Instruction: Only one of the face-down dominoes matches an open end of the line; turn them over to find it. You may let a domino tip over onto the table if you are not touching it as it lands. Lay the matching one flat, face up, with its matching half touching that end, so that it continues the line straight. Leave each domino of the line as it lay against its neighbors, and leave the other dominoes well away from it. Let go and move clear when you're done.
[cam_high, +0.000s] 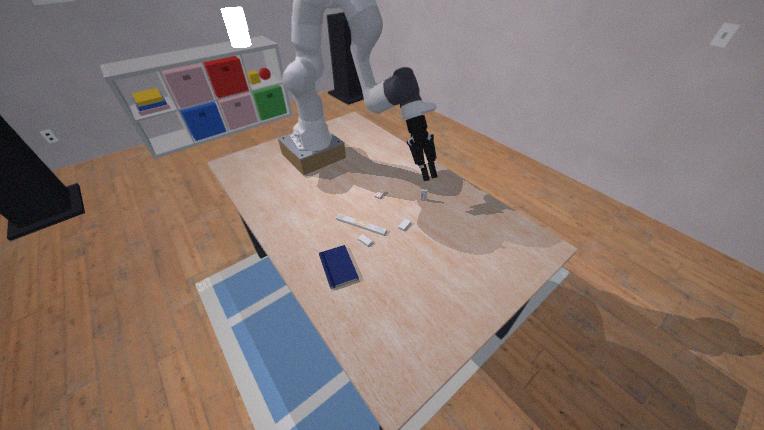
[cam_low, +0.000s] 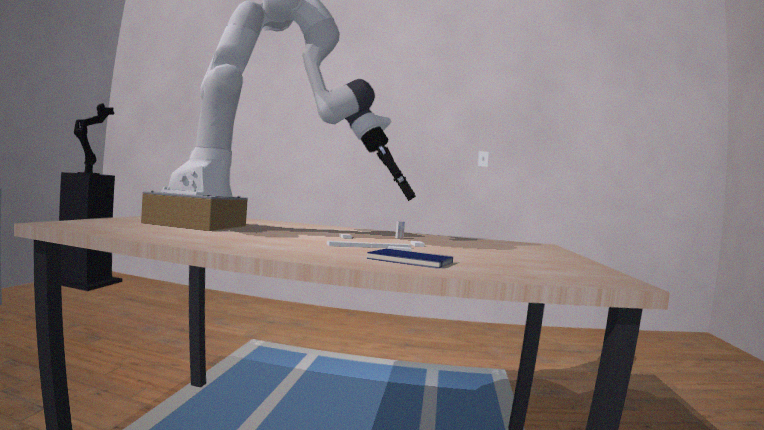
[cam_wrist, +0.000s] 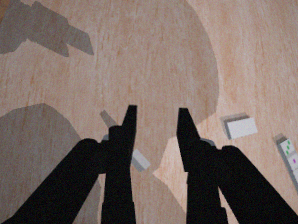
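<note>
The line of face-up dominoes (cam_high: 361, 224) lies flat near the table's middle and also shows in the exterior view (cam_low: 368, 244); one end of it shows at the right edge of the wrist view (cam_wrist: 289, 152). One white domino (cam_high: 423, 194) (cam_low: 399, 229) stands upright on its end. My gripper (cam_high: 429, 173) (cam_low: 408, 195) hangs tilted in the air above it, apart from it. Its fingers stand partly apart with nothing between them. The upright domino shows just below the left finger (cam_wrist: 139, 159). Three other dominoes lie flat: one behind the line (cam_high: 380, 194), one to its right (cam_high: 404, 224), one in front (cam_high: 365, 240).
A dark blue book (cam_high: 338, 266) (cam_low: 410, 258) lies flat in front of the line. The arm's base block (cam_high: 312, 152) stands at the table's far end. A flat domino (cam_wrist: 241, 127) lies right of my fingers in the wrist view.
</note>
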